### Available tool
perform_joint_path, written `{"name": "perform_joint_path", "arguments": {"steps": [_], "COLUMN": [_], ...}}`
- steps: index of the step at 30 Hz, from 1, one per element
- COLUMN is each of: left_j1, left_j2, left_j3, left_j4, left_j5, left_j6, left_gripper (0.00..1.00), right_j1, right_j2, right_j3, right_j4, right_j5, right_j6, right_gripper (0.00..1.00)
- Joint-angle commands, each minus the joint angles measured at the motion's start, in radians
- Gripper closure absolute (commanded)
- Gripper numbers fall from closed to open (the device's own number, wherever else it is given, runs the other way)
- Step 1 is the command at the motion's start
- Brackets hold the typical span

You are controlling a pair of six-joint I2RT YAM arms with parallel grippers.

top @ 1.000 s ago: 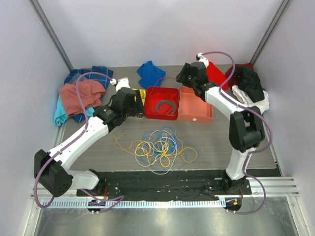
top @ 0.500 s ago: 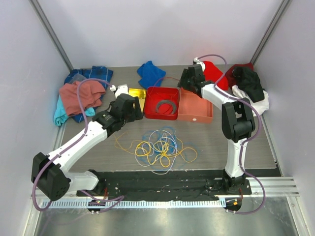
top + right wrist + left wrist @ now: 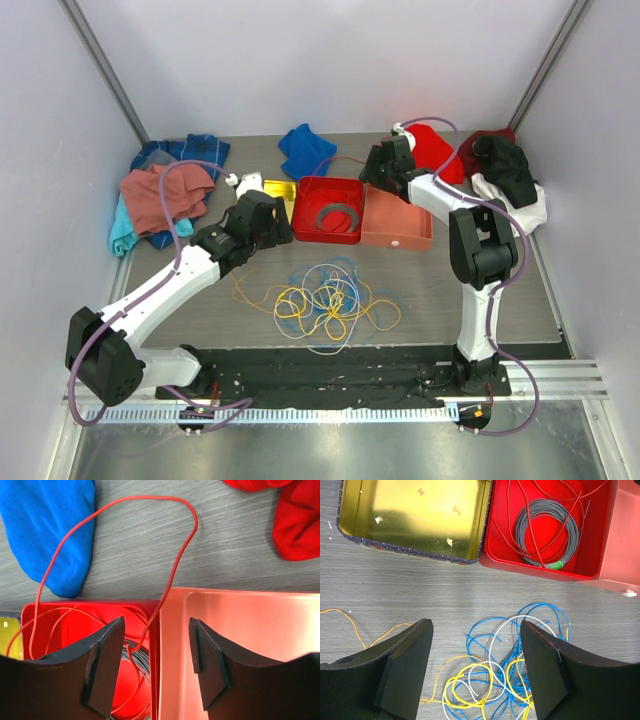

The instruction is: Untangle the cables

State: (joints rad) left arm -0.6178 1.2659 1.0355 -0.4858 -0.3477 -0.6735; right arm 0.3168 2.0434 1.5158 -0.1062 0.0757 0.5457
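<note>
The cables (image 3: 325,300) lie tangled mid-table: yellow (image 3: 472,664), blue (image 3: 482,619), white (image 3: 537,617) and orange (image 3: 350,622) loops. A red cable (image 3: 150,498) runs from inside the red tin (image 3: 310,232) out over the table behind it. My left gripper (image 3: 272,225) (image 3: 476,624) is open above the table at the tangle's far left edge, holding nothing. My right gripper (image 3: 374,178) (image 3: 156,621) is open, straddling the wall between the red tin (image 3: 65,630) and the salmon lid (image 3: 250,645). The red cable passes loosely between its fingers.
A grey wire coil (image 3: 574,530) lies in the red tin (image 3: 500,530). An open gold tin (image 3: 277,188) (image 3: 410,520) sits left of it, the salmon lid (image 3: 395,225) right. Cloths lie along the back: pink and blue (image 3: 165,195), blue (image 3: 305,148), red (image 3: 435,150), black and white (image 3: 510,180).
The right arm has folded in, its elbow swinging left, and its gripper has come down a little over the red tin's far right corner. The left gripper shifted only slightly.
</note>
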Motion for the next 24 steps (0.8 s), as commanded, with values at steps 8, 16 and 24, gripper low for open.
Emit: {"name": "perform_joint_path", "arguments": {"steps": [8,16,24], "left_j1": [0.000,0.000,0.000], "left_j2": [0.000,0.004,0.012], "left_j3": [-0.014,-0.015,-0.020], "left_j4": [0.047,0.049,0.053], "left_j5": [-0.011,-0.007,-0.005], "left_j6": [-0.001,0.003,0.003], "left_gripper": [0.25,0.25,0.25], "right_j1": [0.001,0.001,0.004], "right_j2": [0.067,0.101,0.095], "right_j3": [0.118,0.147,0.143], "right_j4": [0.003,-0.010,0.002], "right_j5": [0.027,0.036,0.027], "right_j6": [0.056,0.060,0.068], "right_gripper": [0.46,0.56,0.72]}}
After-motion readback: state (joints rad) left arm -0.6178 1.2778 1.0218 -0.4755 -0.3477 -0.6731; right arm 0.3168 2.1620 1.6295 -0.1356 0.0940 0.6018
